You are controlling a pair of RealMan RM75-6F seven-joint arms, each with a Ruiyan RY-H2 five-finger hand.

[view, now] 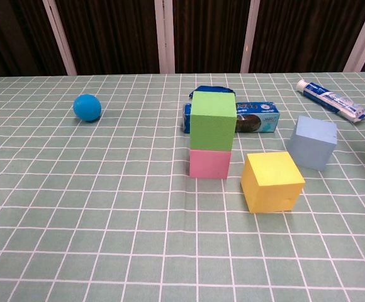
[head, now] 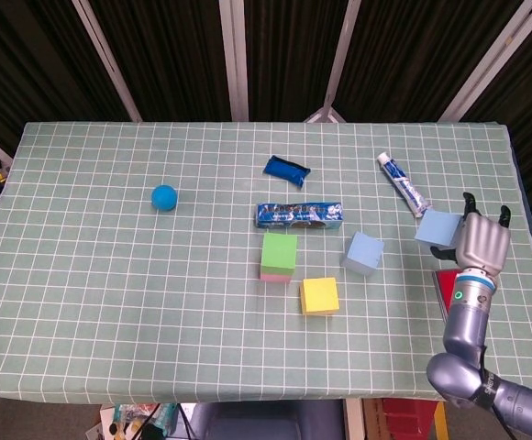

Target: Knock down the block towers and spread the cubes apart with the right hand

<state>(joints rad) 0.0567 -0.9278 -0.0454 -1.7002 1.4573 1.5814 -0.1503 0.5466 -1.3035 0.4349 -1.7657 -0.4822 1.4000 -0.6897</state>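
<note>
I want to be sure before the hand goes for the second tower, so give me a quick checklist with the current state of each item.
1. Green cube on pink cube, tower standing: ok, it is the target.
2. Yellow cube and grey-blue cube lying apart: ok.
3. Light blue cube free of the right hand: cannot tell, they touch or overlap in the head view.
4. Right hand empty: cannot tell.
5. Straight path to the tower: not ok, the grey-blue cube sits between.
6. Left hand out of the way: cannot tell, not in view.
</note>
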